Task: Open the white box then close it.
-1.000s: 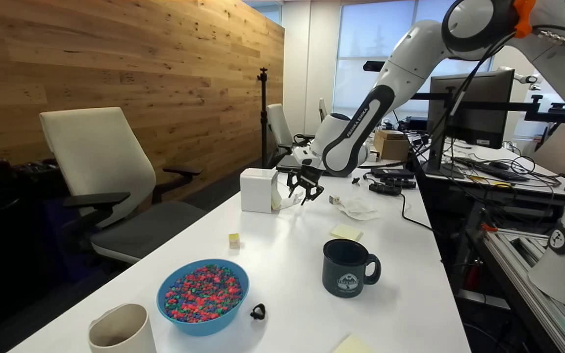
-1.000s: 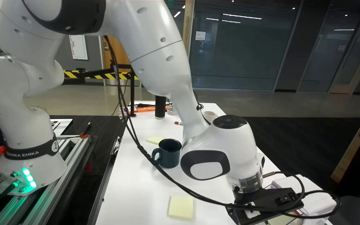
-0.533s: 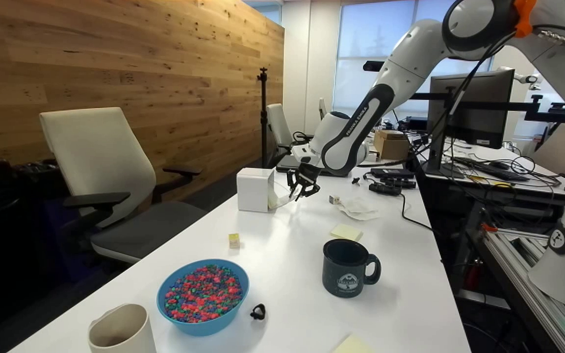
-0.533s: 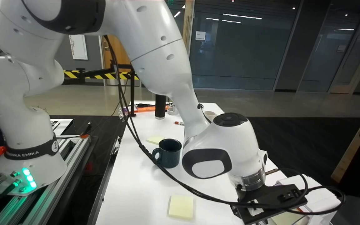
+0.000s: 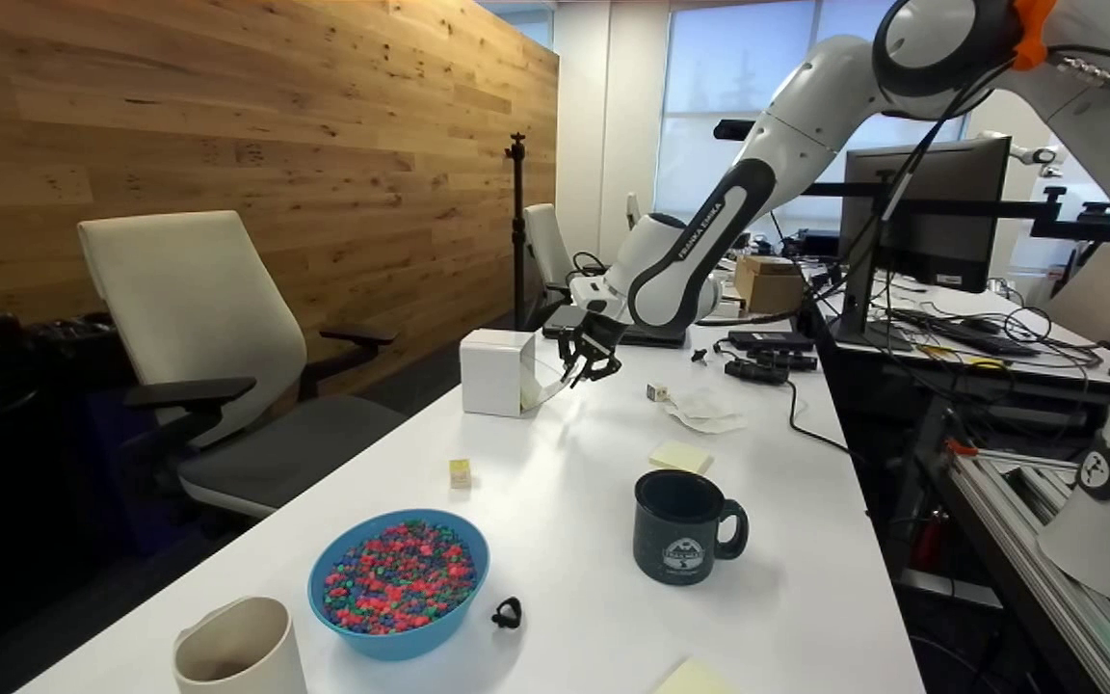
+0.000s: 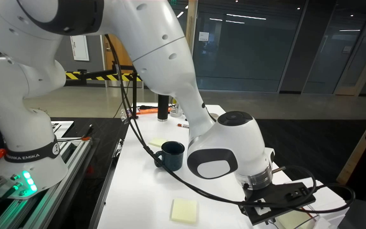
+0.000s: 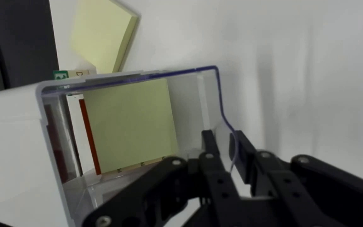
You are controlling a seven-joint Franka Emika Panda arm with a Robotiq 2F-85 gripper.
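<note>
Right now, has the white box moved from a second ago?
Yes: in an exterior view, the white box shifted slightly left relative to the black stand.

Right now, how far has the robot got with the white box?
Not done yet: the white box looks open; a yellow pad shows inside. In hand: the gripper is at the clear flap; I can't tell if it grips. Left: shutting the flap, which sticks out.
</note>
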